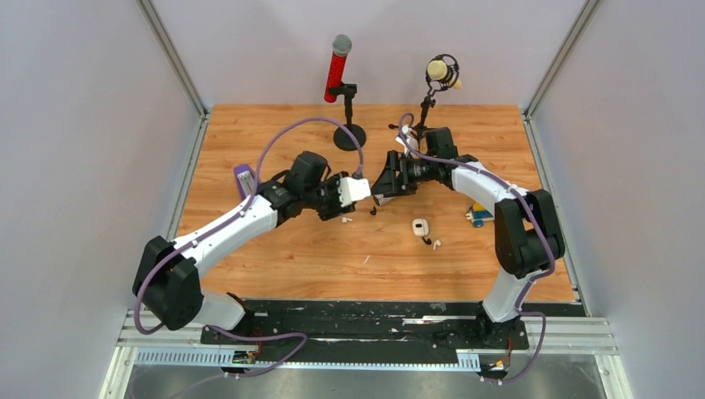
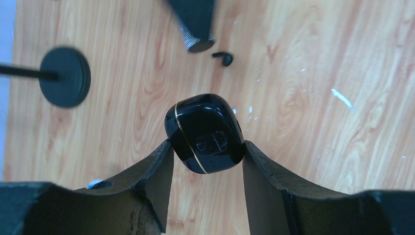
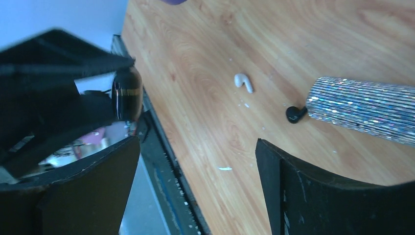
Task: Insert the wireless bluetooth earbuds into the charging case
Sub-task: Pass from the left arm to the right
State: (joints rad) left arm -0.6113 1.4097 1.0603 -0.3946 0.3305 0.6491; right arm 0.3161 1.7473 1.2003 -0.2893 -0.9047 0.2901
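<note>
Left pincer (image 2: 206, 148) grips black case (image 2: 205, 129); logo unreadable.

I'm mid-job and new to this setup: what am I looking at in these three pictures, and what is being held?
A left arm and a right arm, both robotic, are bolted at the near edge of a wooden table. One picture looks down from above; the others come from a camera on each wrist. The left pincer is closed on a black charging case. The right pincer stands open, empty. Loose on the table lie a black earbud, a white earbud and a white case. A red microphone and a cream microphone stand at the back.
</note>
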